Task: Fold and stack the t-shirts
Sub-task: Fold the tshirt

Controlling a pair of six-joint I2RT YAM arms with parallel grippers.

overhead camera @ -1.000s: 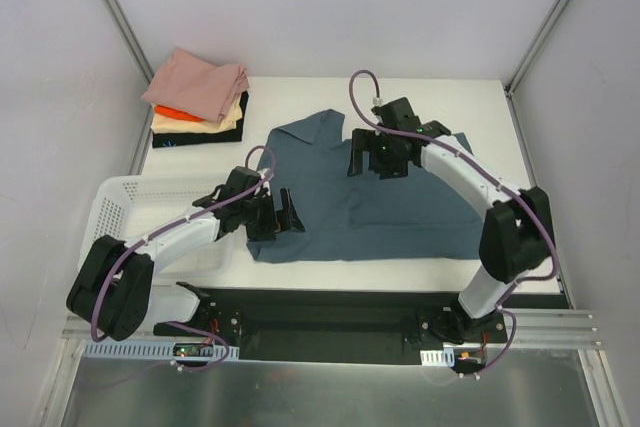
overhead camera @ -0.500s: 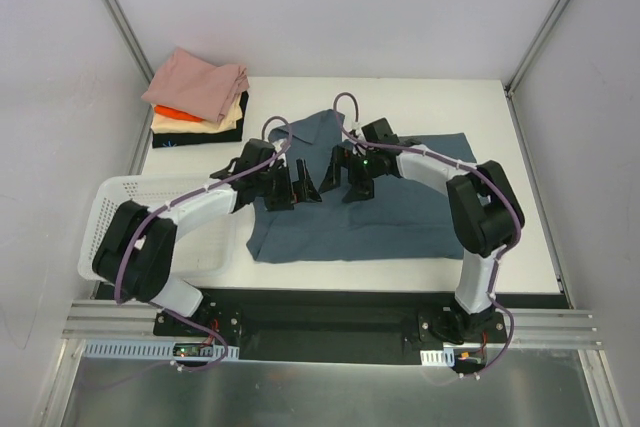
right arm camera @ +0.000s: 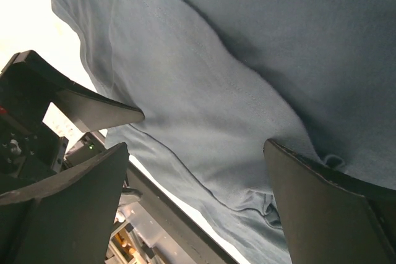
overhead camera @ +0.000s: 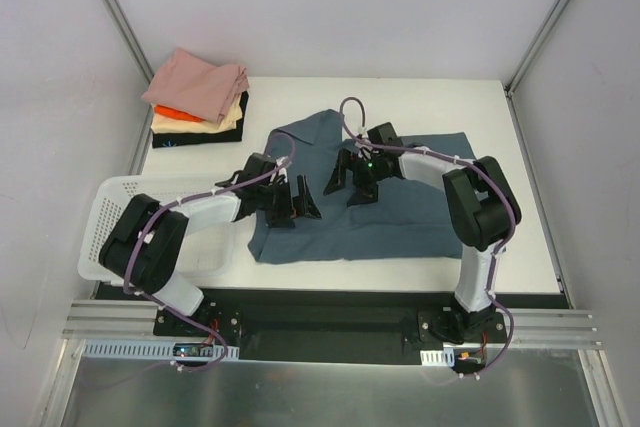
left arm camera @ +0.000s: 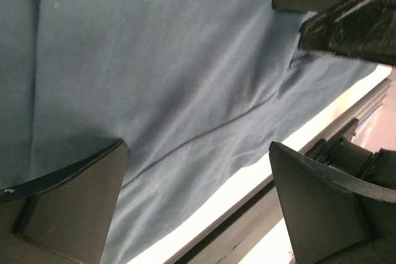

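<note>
A slate-blue t-shirt (overhead camera: 400, 212) lies spread on the white table, filling both wrist views (left arm camera: 161, 78) (right arm camera: 260, 47). My left gripper (overhead camera: 297, 200) is open just above the shirt's left part, holding nothing. My right gripper (overhead camera: 351, 178) is open just above the shirt's middle, close to the left one, holding nothing. A folded stack sits at the far left corner: a dusty pink tee (overhead camera: 198, 83) on top, then orange (overhead camera: 170, 113), cream (overhead camera: 225, 124) and black (overhead camera: 190, 135) ones.
A white lattice basket (overhead camera: 115, 209) stands at the table's near left, under my left arm. Grey walls and metal posts close in the table on three sides. A black rail (overhead camera: 330, 312) runs along the near edge.
My left gripper has moved right and onto the shirt's left part. My right gripper has moved left and nearer, to the shirt's middle. The shirt has kept its shape.
</note>
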